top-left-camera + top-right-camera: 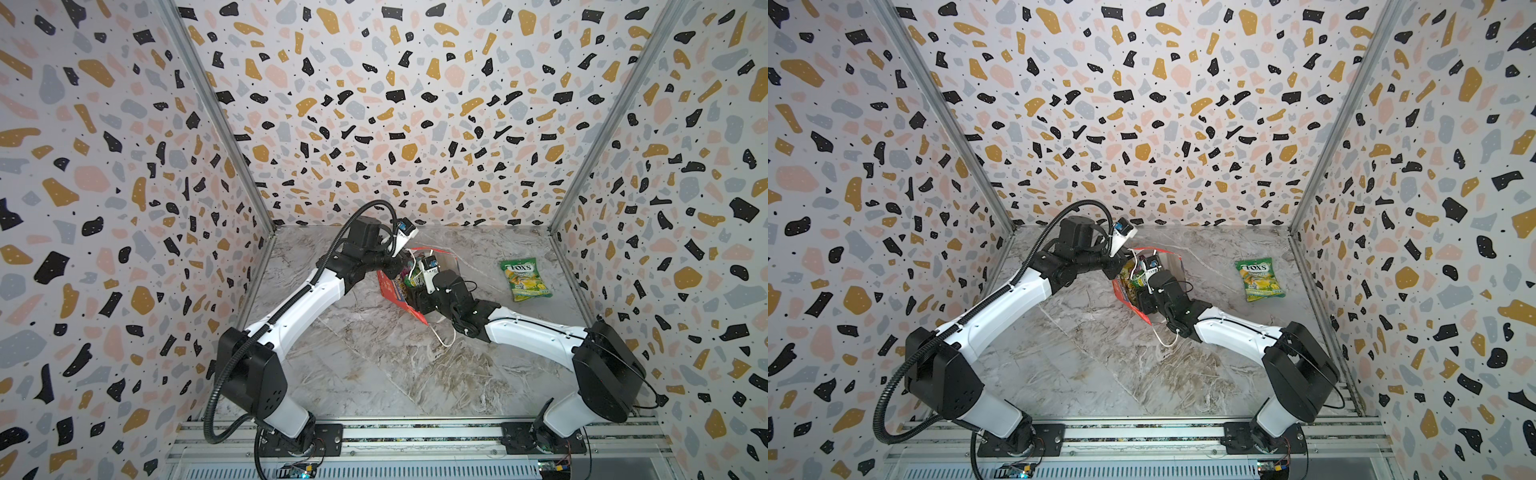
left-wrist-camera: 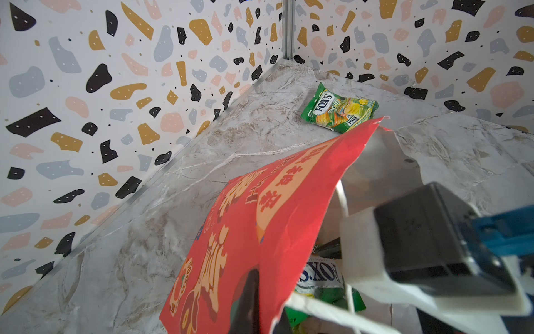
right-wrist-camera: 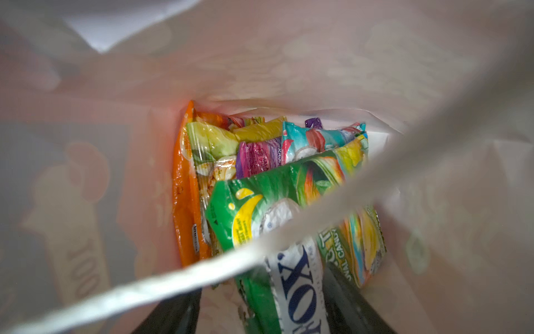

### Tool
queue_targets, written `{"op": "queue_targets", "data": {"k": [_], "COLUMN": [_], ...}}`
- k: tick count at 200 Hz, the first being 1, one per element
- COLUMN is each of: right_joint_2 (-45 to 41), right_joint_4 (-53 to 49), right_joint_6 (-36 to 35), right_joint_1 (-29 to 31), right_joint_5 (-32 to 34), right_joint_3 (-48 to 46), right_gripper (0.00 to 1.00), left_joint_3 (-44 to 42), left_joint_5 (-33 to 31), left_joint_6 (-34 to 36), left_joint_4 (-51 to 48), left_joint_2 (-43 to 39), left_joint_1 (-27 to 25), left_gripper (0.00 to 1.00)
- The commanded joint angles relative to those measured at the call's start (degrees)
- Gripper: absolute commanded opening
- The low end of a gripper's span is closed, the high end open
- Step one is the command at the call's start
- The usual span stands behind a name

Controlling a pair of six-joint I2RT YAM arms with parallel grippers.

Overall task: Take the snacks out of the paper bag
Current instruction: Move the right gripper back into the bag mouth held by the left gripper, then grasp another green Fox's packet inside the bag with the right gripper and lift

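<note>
Paper bag: red with gold characters, white inside, mouth open, set toward the middle rear of the marble counter. One white cord handle trails onto the counter in front of it. Left claw: clenched on the bag's red side wall near the rim, with one dark finger pressed against the printed outer face. Right claw: reached down inside the bag and released, its two dark fingers spread to either side of a green packet with dark blue FOX'S lettering; a gap shows between one finger and that packet. Contents inside the bag, seen from the right wrist: an orange packet against the wall, a yellow-green packet, a magenta packet and a teal packet, all packed on edge behind the green one. A second cord handle crosses that view, blurred. Outside the bag: one green-and-yellow packet, marked FOX'S, lying flat on the counter to the right of the bag, well apart from it and near the right wall.
</note>
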Motion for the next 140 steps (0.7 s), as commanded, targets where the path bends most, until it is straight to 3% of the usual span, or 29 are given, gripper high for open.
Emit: {"op": "queue_targets", "data": {"k": [1,58,104,140], "right_joint_2": [0.94,1.87,-1.98,-5.13], "right_joint_4": [-0.07,-1.84,-2.45,-1.37], "right_joint_6": [-0.17,-0.82,-1.89,-3.83], "right_joint_1": [0.11,-0.11,-0.60,-1.07], "right_joint_5": [2.13,5.28,4.51,2.09], "right_joint_3": [2.74,4.11,3.25,1.36], "right_gripper": [0.64,0.27,0.10,0.04], "left_joint_3": [2.53,2.02,1.65,1.38], "left_joint_5": [1.54,0.89,0.47,-0.56], "left_joint_6": [0.22,0.27,0.18,-0.22], "left_joint_4": [3.41,3.77,4.46,5.06], "left_joint_2": [-0.19,-0.71,-0.89,-1.14], "left_joint_1": [-0.60,-0.60,-0.60,-0.60], "left_gripper": [0.00,0.00,0.00,0.00]}}
